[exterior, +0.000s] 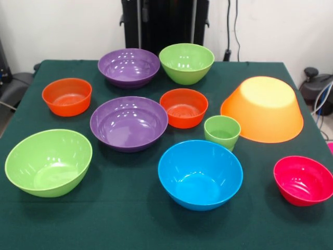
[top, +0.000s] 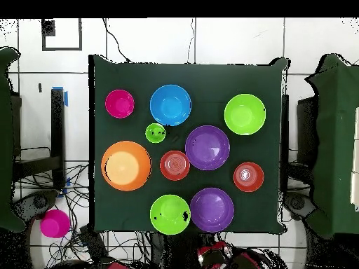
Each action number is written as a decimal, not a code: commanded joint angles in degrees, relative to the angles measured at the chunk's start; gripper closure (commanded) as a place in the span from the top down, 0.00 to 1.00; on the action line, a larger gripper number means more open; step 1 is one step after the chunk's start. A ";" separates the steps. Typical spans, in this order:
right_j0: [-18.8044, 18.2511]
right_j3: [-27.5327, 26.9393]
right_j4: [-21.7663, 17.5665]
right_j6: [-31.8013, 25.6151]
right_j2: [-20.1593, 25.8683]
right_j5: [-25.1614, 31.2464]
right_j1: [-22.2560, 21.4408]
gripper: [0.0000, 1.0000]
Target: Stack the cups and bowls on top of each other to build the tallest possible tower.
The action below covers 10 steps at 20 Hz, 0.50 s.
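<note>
One small light-green cup (exterior: 222, 132) stands upright on the table (exterior: 130, 219), between the blue bowl (exterior: 200, 174) nearer the camera, the orange-red bowl (exterior: 183, 107) to its left and the overturned orange-yellow bowl (exterior: 263, 108) to its right. Two purple bowls (exterior: 129, 123), two light-green bowls (exterior: 48, 162), a second orange-red bowl (exterior: 66, 96) and a pink-red bowl (exterior: 304, 180) sit apart around them, nothing stacked. My tool does not show in either view.
</note>
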 commanded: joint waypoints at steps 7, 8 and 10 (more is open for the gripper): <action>8.23 -17.05 -11.16 33.96 8.59 6.77 1.31 1.00; 8.23 -17.88 -11.37 34.26 8.66 6.29 1.92 1.00; 8.18 -19.64 -11.70 34.07 8.68 5.88 3.11 1.00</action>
